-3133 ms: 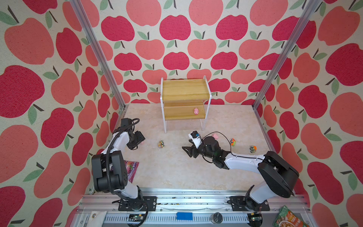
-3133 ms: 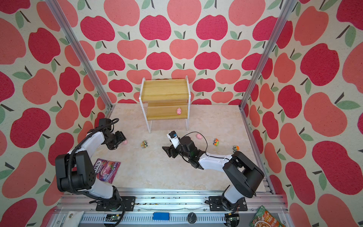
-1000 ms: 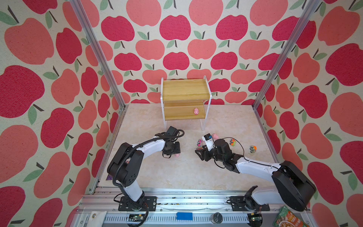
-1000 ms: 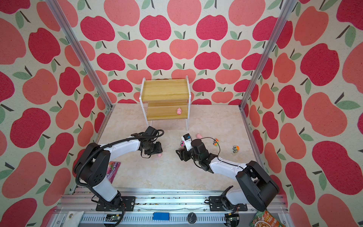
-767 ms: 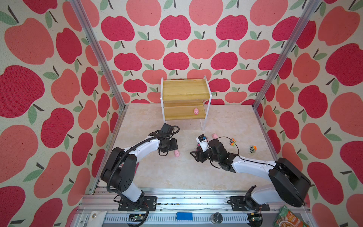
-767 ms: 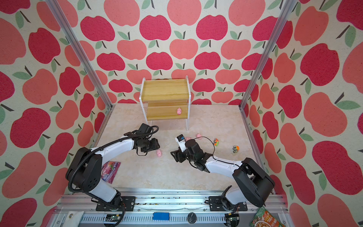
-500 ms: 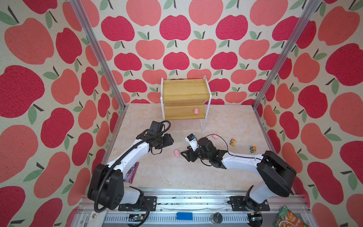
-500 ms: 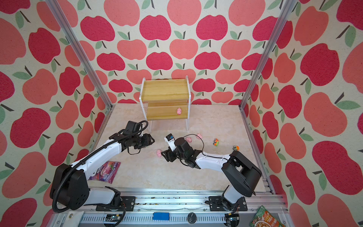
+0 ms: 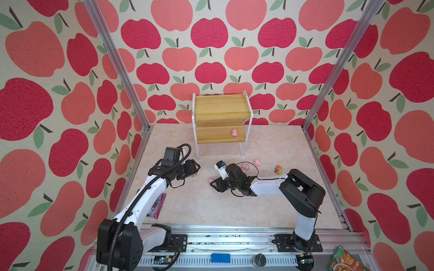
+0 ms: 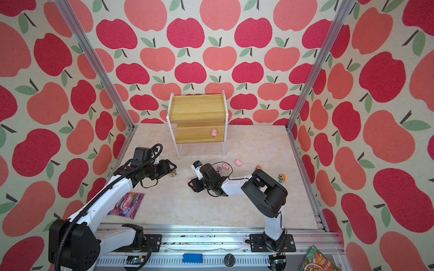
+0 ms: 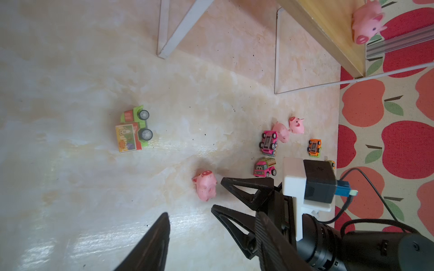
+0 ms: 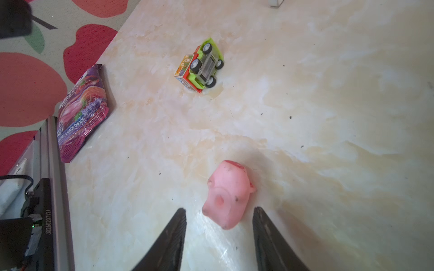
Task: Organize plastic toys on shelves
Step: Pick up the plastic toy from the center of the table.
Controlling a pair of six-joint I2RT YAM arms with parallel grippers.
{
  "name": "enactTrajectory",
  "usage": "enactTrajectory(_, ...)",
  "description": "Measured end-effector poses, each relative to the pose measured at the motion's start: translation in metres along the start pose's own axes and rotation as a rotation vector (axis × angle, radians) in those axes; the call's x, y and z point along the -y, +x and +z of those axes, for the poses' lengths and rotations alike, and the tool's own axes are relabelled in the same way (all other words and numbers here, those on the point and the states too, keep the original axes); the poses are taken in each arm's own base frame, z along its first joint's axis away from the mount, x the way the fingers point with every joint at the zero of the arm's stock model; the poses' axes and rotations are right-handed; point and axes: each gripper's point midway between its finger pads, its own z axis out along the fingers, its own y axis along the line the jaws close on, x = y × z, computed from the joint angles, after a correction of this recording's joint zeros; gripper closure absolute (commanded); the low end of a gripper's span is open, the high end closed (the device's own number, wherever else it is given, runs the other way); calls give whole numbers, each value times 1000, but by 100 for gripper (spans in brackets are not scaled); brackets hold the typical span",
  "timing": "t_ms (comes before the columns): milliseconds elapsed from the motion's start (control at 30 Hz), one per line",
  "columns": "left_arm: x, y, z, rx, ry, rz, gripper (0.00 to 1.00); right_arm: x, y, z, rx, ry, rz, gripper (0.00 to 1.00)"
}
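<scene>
My right gripper is low on the floor and open. The near end of a pink pig lies between its fingertips, with a gap on each side. In both top views that pig shows just left of the right gripper. My left gripper hovers open and holds nothing, above a green truck that lies on its side. The shelves stand at the back, with one pig on the lower board. Two pigs and several small trucks lie to the right.
A purple snack packet lies flat by the left edge, under my left arm. A green pouch sits outside on the front rail at the right. The shelf's white legs stand just behind both grippers.
My left gripper let a pig drop at mid-floor and pulled back left. My right gripper slid left up to that pig, and its jaws have narrowed.
</scene>
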Motion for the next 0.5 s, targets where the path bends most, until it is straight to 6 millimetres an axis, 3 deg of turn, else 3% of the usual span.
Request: enactTrajectory(500, -4, 9, -6, -4, 28, -14, 39, 2, -6, 26, -7, -9, 21, 71)
